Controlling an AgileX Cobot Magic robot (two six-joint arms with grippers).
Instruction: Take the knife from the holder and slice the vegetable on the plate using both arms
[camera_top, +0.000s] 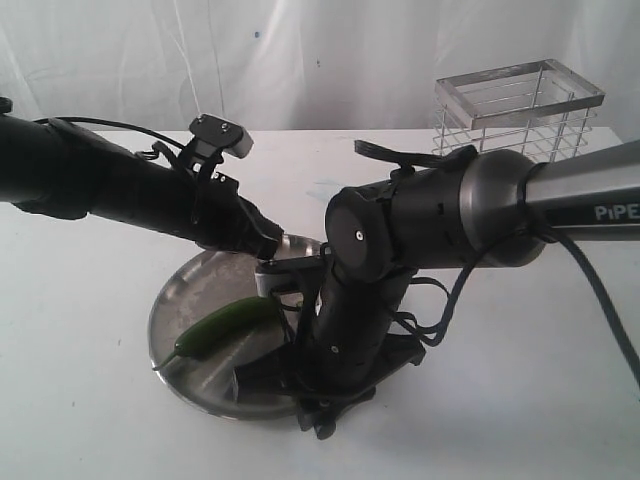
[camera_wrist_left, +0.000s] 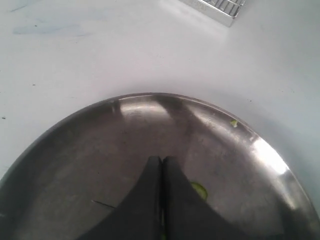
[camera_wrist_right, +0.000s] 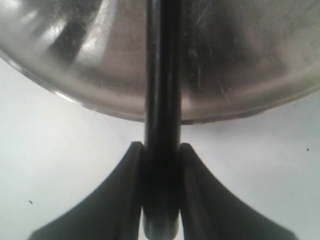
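Note:
The dark green vegetable (camera_top: 225, 325) lies on the steel plate (camera_top: 195, 290). My left gripper (camera_top: 280, 285) is above the back part of the plate. In the left wrist view this gripper (camera_wrist_left: 161, 161) is shut over the plate (camera_wrist_left: 100, 150); a sliver of green shows in the slit between its fingers, and a cut green slice (camera_wrist_left: 200, 190) lies beside them. My right gripper (camera_wrist_right: 162, 150) is shut on the black handle of the knife (camera_wrist_right: 162, 75), which reaches in over the plate's rim (camera_wrist_right: 240, 60). The knife's dark blade (camera_top: 262, 366) lies low over the plate, near the vegetable.
The wire holder (camera_top: 515, 110) stands at the back right on the white table, and its corner (camera_wrist_left: 215, 7) shows in the left wrist view. The thick right arm (camera_top: 370, 250) bends down over the plate's near side and hides that part.

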